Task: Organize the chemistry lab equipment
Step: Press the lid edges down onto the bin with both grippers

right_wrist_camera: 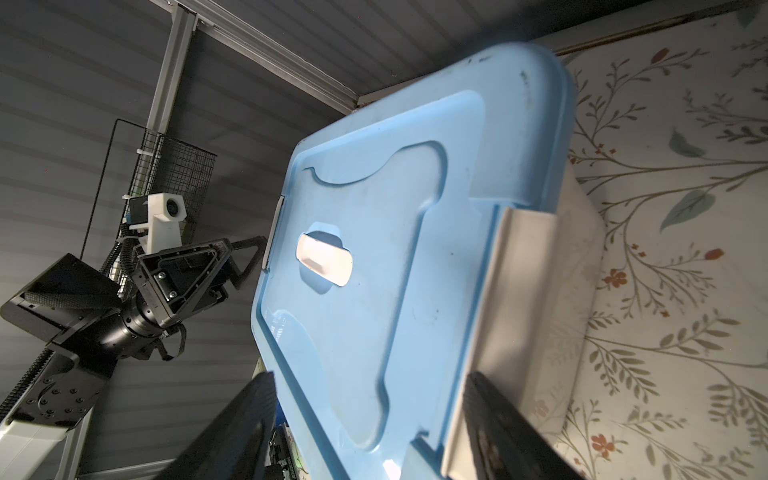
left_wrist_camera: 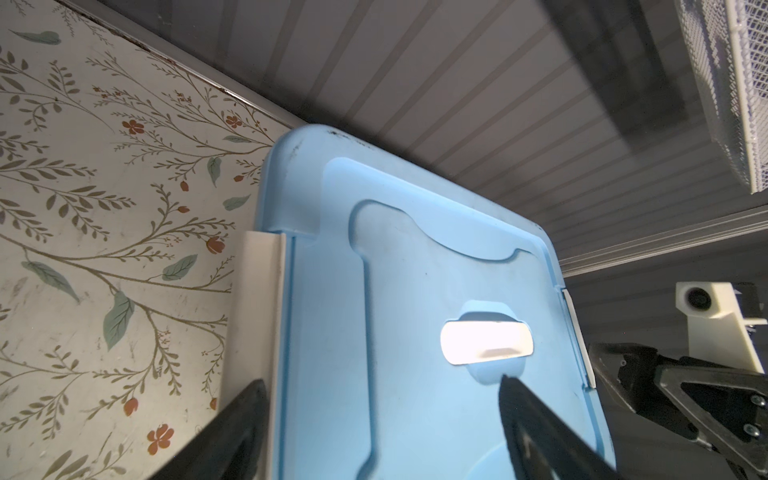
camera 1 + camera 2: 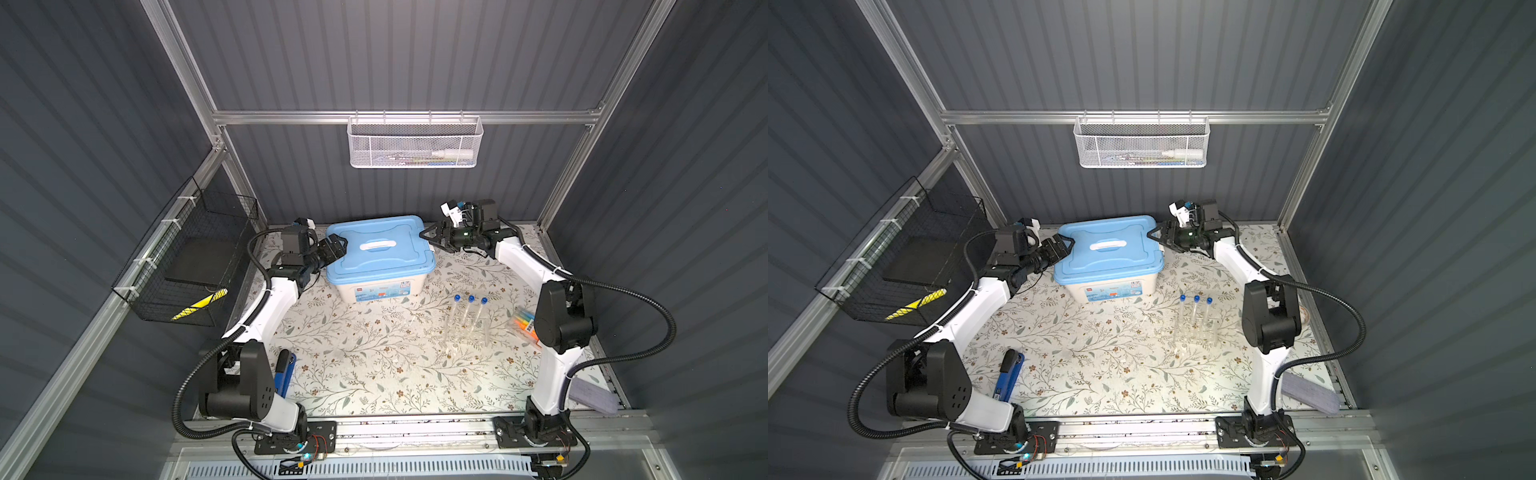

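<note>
Three blue-capped test tubes [image 3: 471,309] [image 3: 1196,311] stand in the clear rack [image 3: 465,334] [image 3: 1194,338] on the right of the mat. A blue stapler lies at the front left by the left arm's base. A small clear flask [image 3: 405,323] shows faintly in front of the bin. My left gripper [image 3: 338,241] [image 3: 1069,241] [image 2: 381,380] is open, straddling the left edge of the bin's blue lid [image 3: 378,249] [image 2: 415,270]. My right gripper [image 3: 424,233] [image 3: 1150,235] [image 1: 370,374] is open around the lid's right edge and its white latch [image 1: 519,291].
The big white bin [image 3: 374,291] [image 3: 1113,291] stands at the back centre. A highlighter pack [image 3: 524,322] lies by the right arm. A purple-grey block [image 3: 592,399] sits at the front right. A white mesh basket [image 3: 415,141] and a black wire basket [image 3: 195,262] hang on the walls.
</note>
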Tool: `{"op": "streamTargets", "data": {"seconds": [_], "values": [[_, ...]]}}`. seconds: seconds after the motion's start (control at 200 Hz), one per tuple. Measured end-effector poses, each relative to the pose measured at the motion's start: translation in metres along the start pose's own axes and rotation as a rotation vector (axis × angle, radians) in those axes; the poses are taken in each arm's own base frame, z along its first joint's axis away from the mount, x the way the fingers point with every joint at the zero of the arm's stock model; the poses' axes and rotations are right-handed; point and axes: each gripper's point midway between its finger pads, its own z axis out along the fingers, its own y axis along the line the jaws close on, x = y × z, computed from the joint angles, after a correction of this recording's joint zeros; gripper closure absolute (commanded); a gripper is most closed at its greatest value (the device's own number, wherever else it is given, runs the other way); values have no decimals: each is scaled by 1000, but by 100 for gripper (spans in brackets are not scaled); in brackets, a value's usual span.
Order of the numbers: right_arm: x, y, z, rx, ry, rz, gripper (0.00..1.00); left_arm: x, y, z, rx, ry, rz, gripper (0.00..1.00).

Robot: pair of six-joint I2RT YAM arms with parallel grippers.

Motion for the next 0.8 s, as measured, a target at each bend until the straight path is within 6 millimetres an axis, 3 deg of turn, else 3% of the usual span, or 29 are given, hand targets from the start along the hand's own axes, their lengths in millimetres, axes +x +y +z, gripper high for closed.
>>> {"op": "streamTargets", "data": {"seconds": [0.8], "values": [[-1,1,9,32,2,-25,28,-5,-4,13,8,-34,4,12]]}}
